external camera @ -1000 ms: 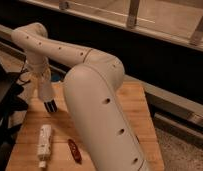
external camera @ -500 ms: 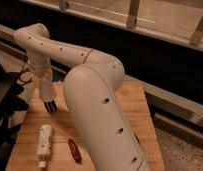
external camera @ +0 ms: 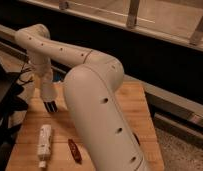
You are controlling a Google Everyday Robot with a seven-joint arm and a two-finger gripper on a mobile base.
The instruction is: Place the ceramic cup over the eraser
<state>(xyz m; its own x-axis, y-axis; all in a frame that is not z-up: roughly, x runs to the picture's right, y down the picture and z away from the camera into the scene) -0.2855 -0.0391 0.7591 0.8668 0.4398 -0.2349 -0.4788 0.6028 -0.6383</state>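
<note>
High view from behind the arm (external camera: 102, 105), looking down at table (external camera: 137, 107), fingers (external camera: 51, 106) beyond.

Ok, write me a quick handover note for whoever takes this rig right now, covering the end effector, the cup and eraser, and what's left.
End effector: hanging well above the wooden table near its far left part, pointing down, nothing seen in it.
Ceramic cup and eraser: neither is in view; the big arm blocks much of the tabletop.
In sight: a long white bar-shaped object and a small red object lying on the near left of the table.
Done: nothing confirmed.
Left: locate the cup and eraser, pick up the cup, set it over the eraser.
</note>
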